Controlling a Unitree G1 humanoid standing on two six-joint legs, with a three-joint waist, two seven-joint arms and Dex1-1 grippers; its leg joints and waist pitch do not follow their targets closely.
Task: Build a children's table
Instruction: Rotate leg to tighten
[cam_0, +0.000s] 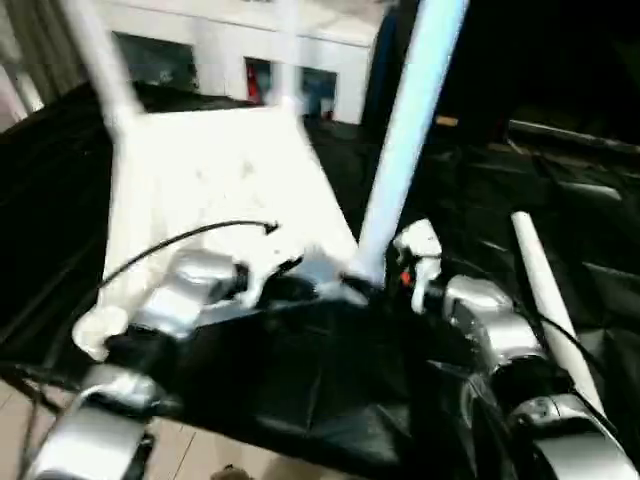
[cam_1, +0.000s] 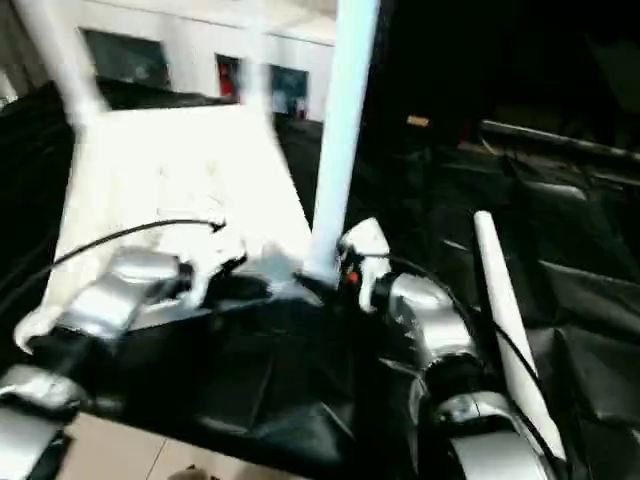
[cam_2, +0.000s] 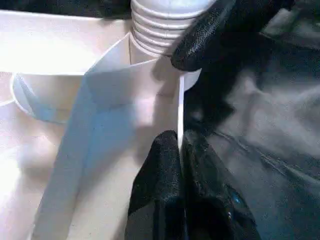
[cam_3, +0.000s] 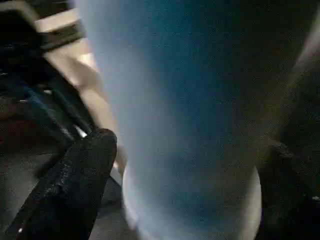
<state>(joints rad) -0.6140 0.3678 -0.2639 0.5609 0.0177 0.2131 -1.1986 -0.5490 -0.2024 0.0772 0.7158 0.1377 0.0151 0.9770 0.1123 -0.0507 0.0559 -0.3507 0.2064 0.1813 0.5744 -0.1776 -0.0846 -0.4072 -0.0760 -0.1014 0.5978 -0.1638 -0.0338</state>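
Observation:
The children's table top (cam_0: 220, 170) lies upside down on a black cloth. One white leg (cam_0: 410, 130) stands upright in its near right corner socket, with its threaded end (cam_2: 160, 25) at the socket mouth. Another leg (cam_0: 100, 60) stands at the far left corner. A loose leg (cam_0: 550, 300) lies on the cloth to the right. My left gripper (cam_2: 177, 137) is shut on the top's thin rim beside that socket. My right gripper (cam_0: 415, 265) is open around the base of the upright leg, a finger (cam_3: 80, 185) on either side of it.
Black cloth (cam_0: 330, 380) covers the work surface, creased and rumpled on the right. A white cabinet with glass doors (cam_0: 250, 60) stands behind. Pale floor (cam_0: 200, 450) shows past the cloth's near edge at the left.

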